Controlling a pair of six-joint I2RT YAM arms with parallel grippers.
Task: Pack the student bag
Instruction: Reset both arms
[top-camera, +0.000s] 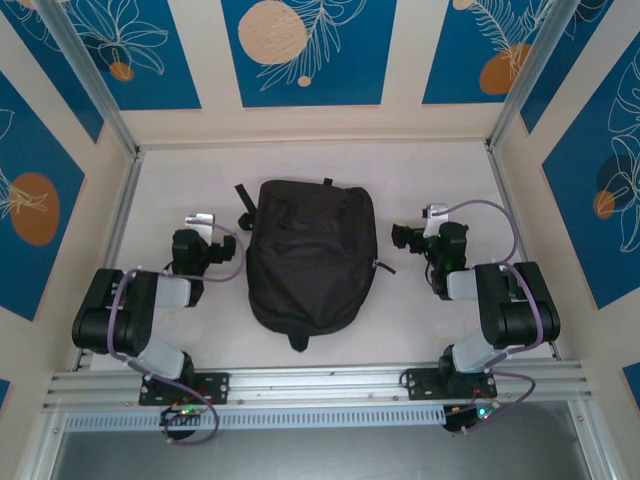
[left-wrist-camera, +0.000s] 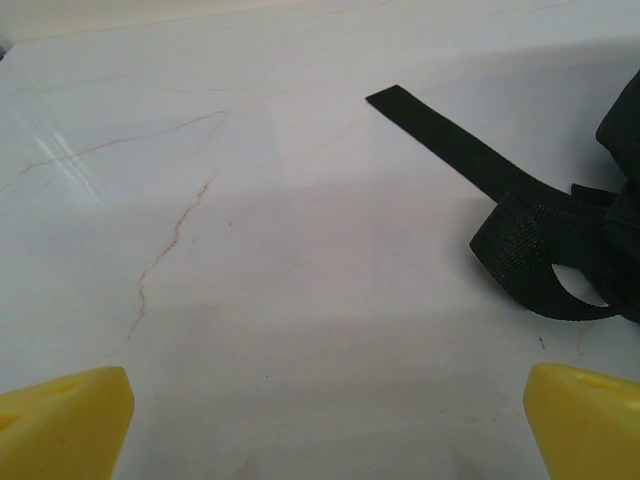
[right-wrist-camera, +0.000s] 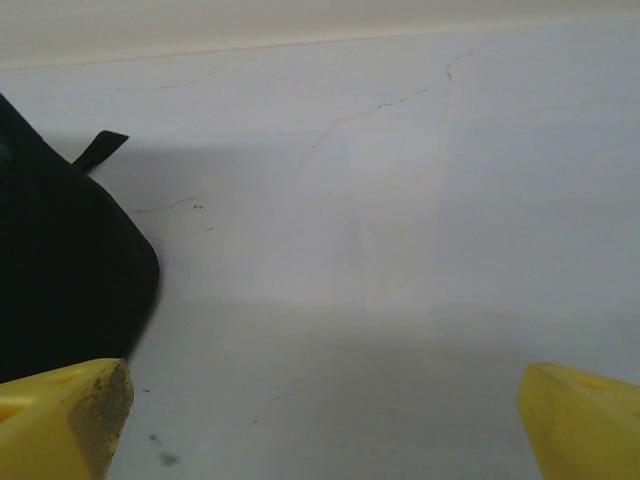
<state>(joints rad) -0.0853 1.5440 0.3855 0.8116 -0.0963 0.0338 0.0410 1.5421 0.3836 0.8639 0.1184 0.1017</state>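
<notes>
Top view hangs high above and behind the arm bases, looking down on the whole table (top-camera: 430, 180), student bag (top-camera: 310, 255) mid-frame. Left wrist view sits low, close over the tabletop, facing forward through the left gripper (left-wrist-camera: 325, 425), bag strap (left-wrist-camera: 450, 145) at right. Right wrist view likewise, through the right gripper (right-wrist-camera: 325, 425), bag edge at left. All three share bag and tabletop.

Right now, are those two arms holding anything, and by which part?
Nothing is held. The left tool and right tool both stand open and empty, either side of the black backpack.
</notes>
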